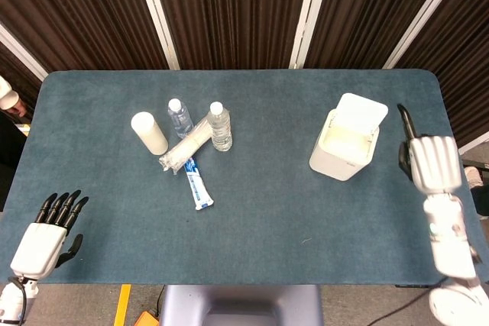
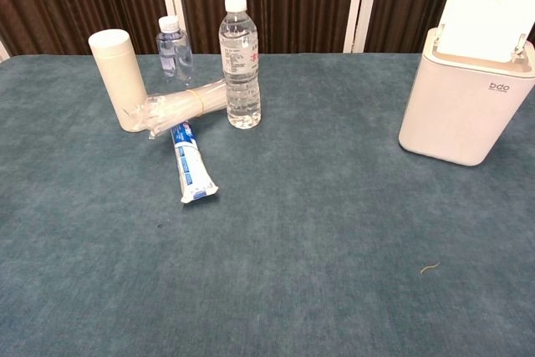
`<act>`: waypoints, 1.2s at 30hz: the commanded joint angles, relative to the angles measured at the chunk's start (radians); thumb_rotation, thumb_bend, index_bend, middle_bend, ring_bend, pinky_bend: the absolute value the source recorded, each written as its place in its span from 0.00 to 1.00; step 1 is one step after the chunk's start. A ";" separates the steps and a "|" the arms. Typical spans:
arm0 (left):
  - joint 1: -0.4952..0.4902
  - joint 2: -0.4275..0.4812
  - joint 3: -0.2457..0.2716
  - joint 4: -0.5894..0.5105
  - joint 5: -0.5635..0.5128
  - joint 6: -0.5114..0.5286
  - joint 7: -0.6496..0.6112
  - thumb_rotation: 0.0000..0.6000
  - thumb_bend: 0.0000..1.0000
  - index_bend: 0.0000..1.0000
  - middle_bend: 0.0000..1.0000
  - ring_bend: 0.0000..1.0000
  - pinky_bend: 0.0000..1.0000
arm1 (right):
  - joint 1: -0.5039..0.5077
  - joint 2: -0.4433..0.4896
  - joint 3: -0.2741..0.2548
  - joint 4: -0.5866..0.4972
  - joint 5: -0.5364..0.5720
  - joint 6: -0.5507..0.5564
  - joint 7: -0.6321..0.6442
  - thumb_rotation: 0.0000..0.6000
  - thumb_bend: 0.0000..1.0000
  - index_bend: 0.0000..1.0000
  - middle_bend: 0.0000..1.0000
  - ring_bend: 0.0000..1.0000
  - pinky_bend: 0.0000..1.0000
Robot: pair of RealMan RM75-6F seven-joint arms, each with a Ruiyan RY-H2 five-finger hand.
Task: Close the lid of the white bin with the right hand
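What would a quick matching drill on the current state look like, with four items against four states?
Items:
1. bin lid
2. right hand
3. left hand
4. toothpaste tube

States:
A. lying flat on the table
B. raised beside the white bin, not touching it
C. open, tilted up
D. at the near left table edge, holding nothing

Pairs: 1-C, 2-B, 3-D, 4-A

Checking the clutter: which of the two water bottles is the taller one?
The right-hand bottle, beside the sleeve of cups. The shorter bottle stands farther back, left of it.
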 commanded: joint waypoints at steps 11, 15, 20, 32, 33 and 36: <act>0.001 -0.004 -0.004 0.006 -0.011 -0.003 0.020 1.00 0.47 0.00 0.00 0.00 0.00 | 0.396 0.007 0.094 0.068 0.743 -0.333 -0.326 1.00 0.87 0.35 1.00 1.00 1.00; 0.001 -0.004 -0.005 0.004 -0.015 -0.005 0.023 1.00 0.47 0.00 0.00 0.00 0.00 | 0.418 -0.015 0.067 0.102 0.755 -0.345 -0.312 1.00 0.87 0.35 1.00 1.00 1.00; 0.002 0.000 -0.003 0.001 -0.012 -0.003 0.018 1.00 0.47 0.00 0.00 0.00 0.00 | 0.433 -0.014 0.037 0.117 0.790 -0.375 -0.294 1.00 0.87 0.38 1.00 1.00 1.00; 0.006 -0.005 -0.007 0.001 -0.016 0.004 0.034 1.00 0.47 0.00 0.00 0.00 0.00 | 0.385 0.103 -0.036 -0.030 0.647 -0.375 -0.207 1.00 0.88 0.41 1.00 1.00 1.00; 0.006 -0.006 -0.006 0.000 -0.015 0.003 0.036 1.00 0.47 0.00 0.00 0.00 0.00 | 0.377 0.116 -0.049 -0.052 0.623 -0.366 -0.205 1.00 0.88 0.41 1.00 1.00 1.00; 0.006 -0.007 -0.004 -0.002 -0.012 0.003 0.041 1.00 0.47 0.00 0.00 0.00 0.00 | 0.356 0.134 -0.086 -0.099 0.555 -0.343 -0.206 1.00 0.88 0.41 1.00 1.00 1.00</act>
